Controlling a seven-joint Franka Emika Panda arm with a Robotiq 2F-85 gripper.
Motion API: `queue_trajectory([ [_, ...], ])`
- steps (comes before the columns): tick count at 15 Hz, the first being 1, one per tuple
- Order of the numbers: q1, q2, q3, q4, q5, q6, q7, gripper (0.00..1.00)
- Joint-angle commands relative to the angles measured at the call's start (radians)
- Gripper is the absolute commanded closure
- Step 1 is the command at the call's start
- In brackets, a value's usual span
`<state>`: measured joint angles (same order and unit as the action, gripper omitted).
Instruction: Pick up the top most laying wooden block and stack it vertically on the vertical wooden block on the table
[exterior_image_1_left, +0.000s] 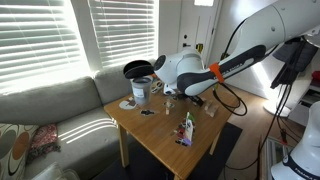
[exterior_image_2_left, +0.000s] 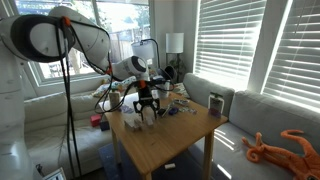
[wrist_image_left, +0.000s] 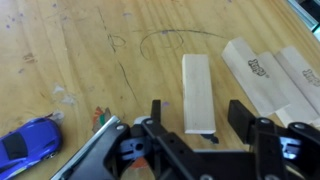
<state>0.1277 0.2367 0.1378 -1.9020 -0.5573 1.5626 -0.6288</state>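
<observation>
Pincer (wrist_image_left: 198, 120) spread, pointing down, straddling wooden block (wrist_image_left: 198, 85).

The surface (wrist_image_left: 80, 50) is seen in light-brown wood grain with dark scribbles. Pale tan is shown on the wooden block (wrist_image_left: 198, 85), black on the claw (wrist_image_left: 198, 113), and blue on the toy car (wrist_image_left: 28, 140).

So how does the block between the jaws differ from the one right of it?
The centred block shows a plain face; the right block carries a dark printed mark. The centred block runs straight up the picture; the right block slants. Both are light wood, lying flat.
</observation>
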Motion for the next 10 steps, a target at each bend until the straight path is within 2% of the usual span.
queue_trajectory([
  [1, 0.018, 0.045, 0.010, 0.066, -0.048, -0.031, 0.010, 0.28],
  [6, 0.044, 0.059, 0.016, 0.070, -0.114, -0.088, 0.036, 0.45],
  [7, 0.049, 0.060, 0.018, 0.068, -0.129, -0.105, 0.042, 0.41],
  [10, 0.055, 0.067, 0.026, 0.061, -0.155, -0.138, 0.054, 0.43],
])
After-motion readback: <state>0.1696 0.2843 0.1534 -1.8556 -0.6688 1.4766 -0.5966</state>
